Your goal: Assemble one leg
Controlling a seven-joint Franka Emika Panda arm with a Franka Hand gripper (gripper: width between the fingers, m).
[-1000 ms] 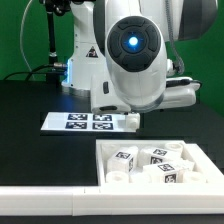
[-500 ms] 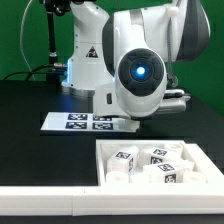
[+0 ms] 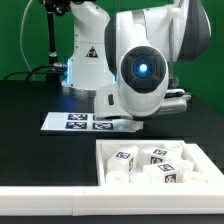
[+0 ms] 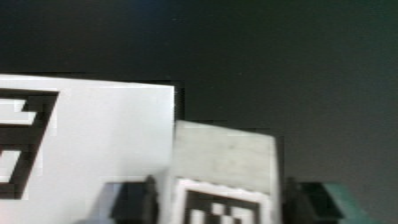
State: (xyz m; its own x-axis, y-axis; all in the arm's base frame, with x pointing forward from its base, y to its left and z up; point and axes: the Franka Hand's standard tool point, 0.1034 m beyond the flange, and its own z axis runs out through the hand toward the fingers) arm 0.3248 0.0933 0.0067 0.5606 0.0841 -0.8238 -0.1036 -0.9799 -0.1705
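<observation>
In the wrist view one leg (image 4: 228, 160), a white block with a black-and-white tag on its face, stands on the black table beside the marker board (image 4: 89, 140). My gripper (image 4: 228, 206) is low around it, one dark finger (image 4: 128, 200) at one side and the other at the other side. A narrow gap shows beside the block, so the jaws are open around the leg. In the exterior view the arm's body hides the gripper and all but the end of this leg.
The marker board (image 3: 72, 121) lies on the black table at the exterior view's left of the arm. A white walled tray (image 3: 108, 150) at the front holds several more tagged legs (image 3: 125, 157). A white bar (image 3: 50, 205) runs along the front edge.
The arm has swung down in the last second; in the last half second it has hardly moved.
</observation>
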